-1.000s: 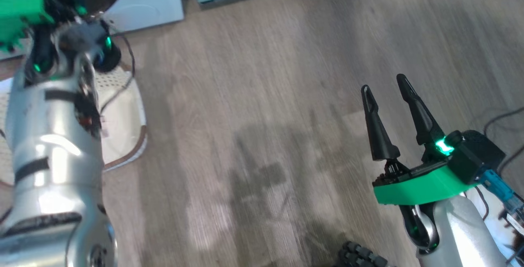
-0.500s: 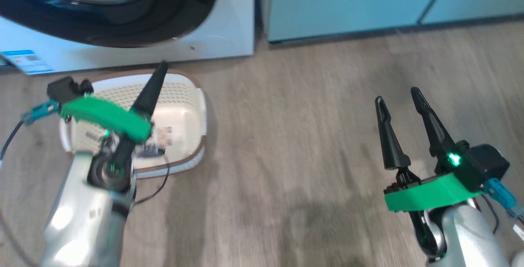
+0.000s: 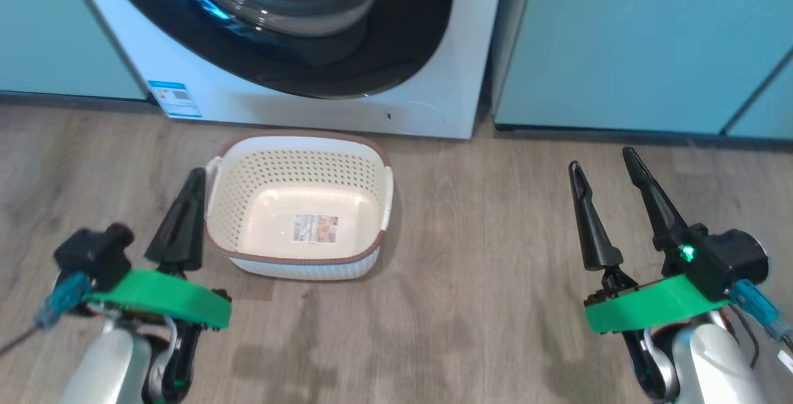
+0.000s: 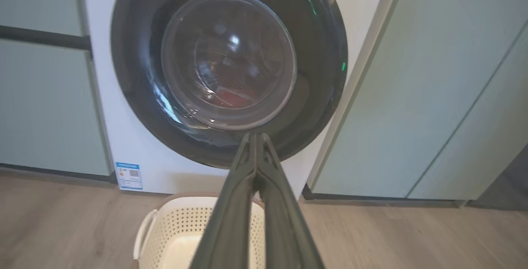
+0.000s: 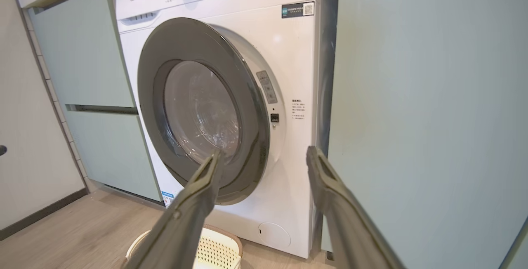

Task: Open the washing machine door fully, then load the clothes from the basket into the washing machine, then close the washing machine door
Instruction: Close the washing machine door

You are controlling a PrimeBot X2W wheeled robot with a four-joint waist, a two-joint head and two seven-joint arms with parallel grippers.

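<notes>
Head view: basket point(image 3: 291, 165) empty, clothes point(image 4: 231, 95) loaded

Left pincer point(image 3: 196, 178), tips together, hangs just left of it; right pincer point(image 3: 601, 162), spread, well right: both free, loading seems done. Beyond it, the door point(image 4: 326, 54) looks ajar.

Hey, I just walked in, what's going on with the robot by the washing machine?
The small white perforated plastic basket with a brown rim sits empty on the wood floor in front of the white front-loading washing machine. A red fabric garment shows through the glass of the round black-rimmed porthole door, which looks closed or nearly so. The left tool is shut and the right tool is open; both hover above the floor, holding nothing.
</notes>
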